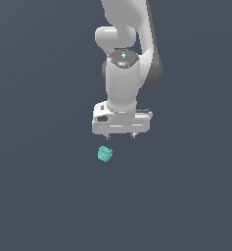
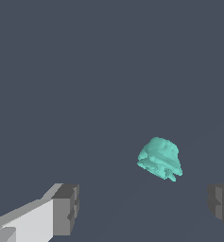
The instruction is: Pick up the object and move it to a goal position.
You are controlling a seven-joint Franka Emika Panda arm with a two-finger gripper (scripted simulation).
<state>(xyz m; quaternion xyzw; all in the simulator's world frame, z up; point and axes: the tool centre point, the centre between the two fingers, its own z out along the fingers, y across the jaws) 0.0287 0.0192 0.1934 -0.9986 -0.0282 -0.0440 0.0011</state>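
I'm in the approach step: the white two-fingered claw (image 1: 120, 136) hangs released above the flat dark grey-blue surface (image 1: 39, 196), holding nothing. The tiny teal-green blocky lump (image 1: 104, 154) lies just below centre in the exterior view, apart from the claw. Next I'd centre over it and descend. It looks stubby; no clear long axis.
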